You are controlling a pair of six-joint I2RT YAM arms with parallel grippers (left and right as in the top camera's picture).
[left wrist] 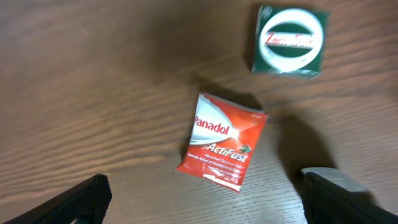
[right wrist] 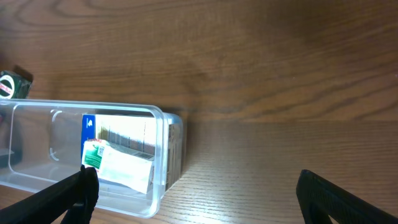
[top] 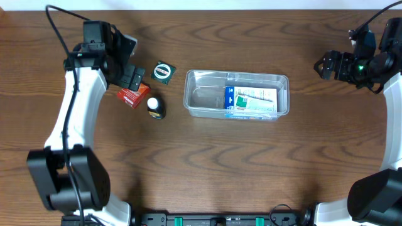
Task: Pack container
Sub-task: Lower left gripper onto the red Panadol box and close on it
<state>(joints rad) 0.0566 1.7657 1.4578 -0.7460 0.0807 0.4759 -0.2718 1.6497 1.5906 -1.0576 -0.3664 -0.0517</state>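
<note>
Hovering above the Panadol ActiFast box (left wrist: 221,142), the left gripper (left wrist: 205,191) was spread wide; the right gripper (right wrist: 196,190) gaped too, empty. The clear container (top: 202,98) sat central on the table (top: 207,166), apart from the box, probably light, stiff and apt to slide; the small, slick box wanted pinching across its edges.

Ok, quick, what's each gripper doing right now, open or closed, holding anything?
Left gripper: open, empty, above the red packet.
Right gripper: open, empty.
</note>
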